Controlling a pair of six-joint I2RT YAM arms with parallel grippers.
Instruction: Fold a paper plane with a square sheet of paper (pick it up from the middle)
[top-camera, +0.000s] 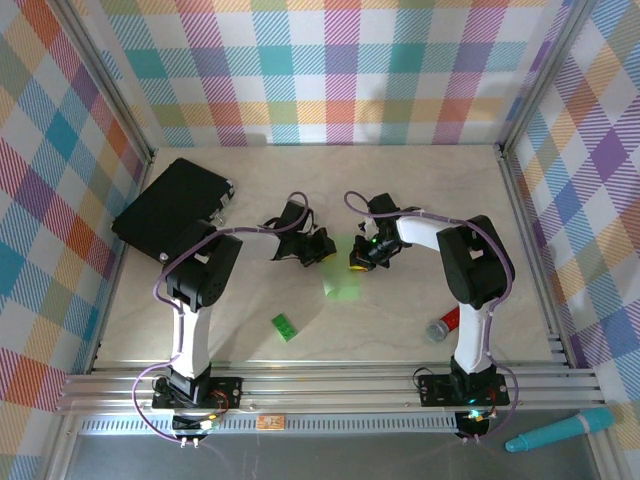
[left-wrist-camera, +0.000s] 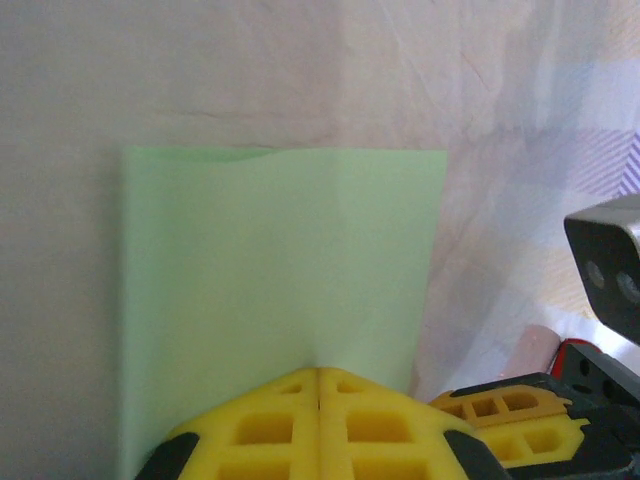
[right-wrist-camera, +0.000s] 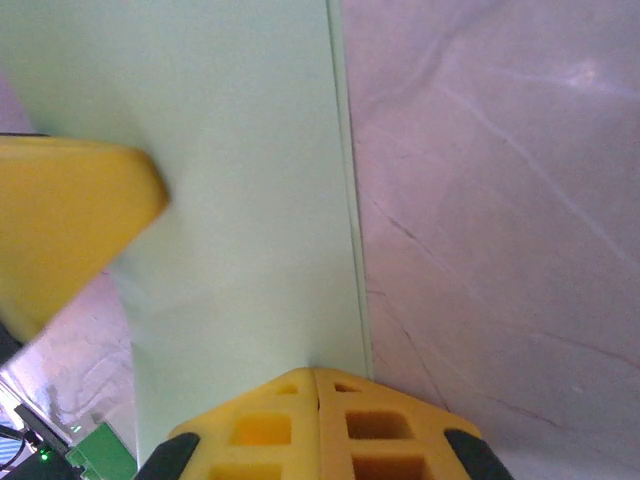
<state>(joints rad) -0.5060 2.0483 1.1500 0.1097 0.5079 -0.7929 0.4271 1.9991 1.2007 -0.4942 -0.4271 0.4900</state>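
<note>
The square sheet of paper is pale green and sits at the table's middle, with both grippers down at it. My left gripper is shut on the sheet's near edge; in the left wrist view its jaws meet on the paper, which shows a faint upright crease. My right gripper is shut on the same sheet; in the right wrist view its jaws pinch the paper close to its long right edge, which looks doubled. The two grippers stand close together, a finger of each in the other's view.
A small bright-green brick lies in front of the left arm. A black flat case sits at the back left. A red and grey object lies by the right arm. Plaid walls surround the table.
</note>
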